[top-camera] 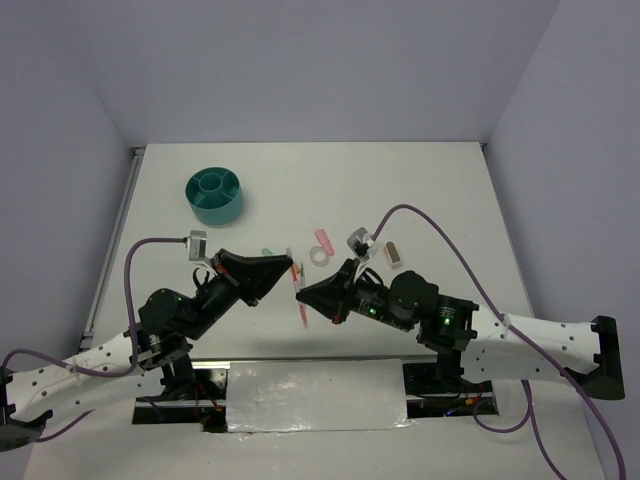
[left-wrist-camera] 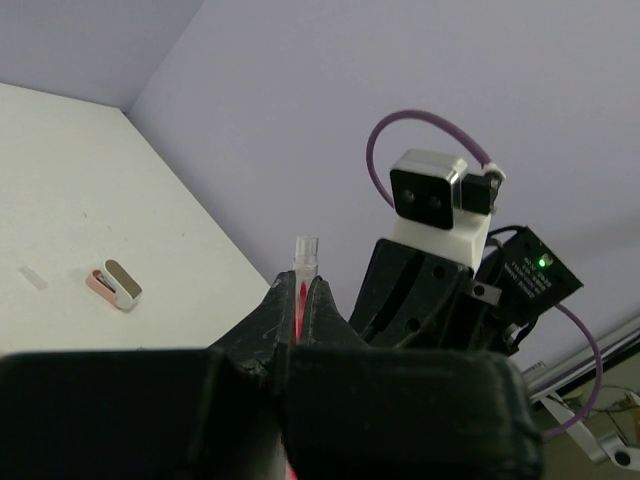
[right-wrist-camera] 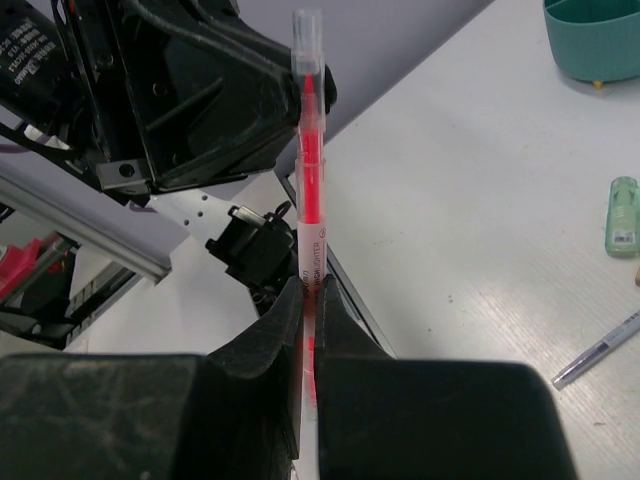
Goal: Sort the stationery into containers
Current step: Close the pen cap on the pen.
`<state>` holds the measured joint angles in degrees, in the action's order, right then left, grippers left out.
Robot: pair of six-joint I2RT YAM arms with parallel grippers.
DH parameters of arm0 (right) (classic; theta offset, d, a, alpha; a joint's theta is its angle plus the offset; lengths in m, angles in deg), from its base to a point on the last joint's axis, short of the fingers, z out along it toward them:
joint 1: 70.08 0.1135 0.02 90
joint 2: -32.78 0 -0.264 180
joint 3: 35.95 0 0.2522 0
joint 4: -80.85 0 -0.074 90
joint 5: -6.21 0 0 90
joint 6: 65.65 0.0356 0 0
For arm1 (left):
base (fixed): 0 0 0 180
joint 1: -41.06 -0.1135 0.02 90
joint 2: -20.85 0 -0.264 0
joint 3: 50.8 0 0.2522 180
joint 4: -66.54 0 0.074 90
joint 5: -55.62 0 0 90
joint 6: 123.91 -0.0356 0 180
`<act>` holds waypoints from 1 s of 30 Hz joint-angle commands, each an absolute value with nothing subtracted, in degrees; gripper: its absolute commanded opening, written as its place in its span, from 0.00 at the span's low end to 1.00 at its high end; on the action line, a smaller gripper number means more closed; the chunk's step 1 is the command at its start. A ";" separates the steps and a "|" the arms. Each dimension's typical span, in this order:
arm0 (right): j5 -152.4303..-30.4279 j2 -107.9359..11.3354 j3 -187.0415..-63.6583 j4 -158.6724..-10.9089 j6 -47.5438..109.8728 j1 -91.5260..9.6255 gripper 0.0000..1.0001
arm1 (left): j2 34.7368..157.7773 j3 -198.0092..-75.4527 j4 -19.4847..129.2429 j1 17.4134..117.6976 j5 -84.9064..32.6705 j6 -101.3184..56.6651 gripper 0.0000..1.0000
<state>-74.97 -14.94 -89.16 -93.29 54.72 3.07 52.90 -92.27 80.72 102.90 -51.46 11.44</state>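
Note:
A red highlighter pen (top-camera: 303, 312) with a clear cap hangs above the table's near middle, held from both sides. My left gripper (top-camera: 294, 268) is shut on its capped end (left-wrist-camera: 305, 250), and red shows between the jaws. My right gripper (top-camera: 300, 294) is shut on the pen's white barrel (right-wrist-camera: 310, 180). The round teal container (top-camera: 214, 194) stands far left, its rim also in the right wrist view (right-wrist-camera: 590, 40). On the table lie a pink eraser (top-camera: 323, 241), a white tape ring (top-camera: 319, 256), a brown block (top-camera: 394, 254) and a mint-green piece (top-camera: 267, 252).
The right wrist view shows the mint-green piece (right-wrist-camera: 622, 215) and a thin pen (right-wrist-camera: 598, 350) lying on the white table. A pink and beige block (left-wrist-camera: 115, 285) and a small white piece (left-wrist-camera: 33, 277) lie beyond the left fingers. Purple cables arc over both arms.

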 commanded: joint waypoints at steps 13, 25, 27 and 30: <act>-70.43 -14.33 -93.57 -96.28 52.74 3.31 0.00 | 54.25 -91.28 83.10 102.84 -48.62 11.27 0.00; -68.50 -14.33 -99.73 -93.55 47.74 2.43 0.00 | 55.22 -91.19 81.34 102.84 -45.54 9.42 0.00; -68.41 -15.03 -99.46 -94.17 46.85 2.52 0.00 | 54.87 -90.93 81.34 102.84 -45.80 10.56 0.00; -68.75 -17.05 -100.16 -94.70 45.80 2.43 0.00 | 54.95 -90.75 81.87 102.84 -45.81 12.49 0.00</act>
<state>-72.13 -16.39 -95.08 -86.62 48.29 3.15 54.59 -91.78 84.96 102.38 -49.69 11.37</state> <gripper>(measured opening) 0.039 0.044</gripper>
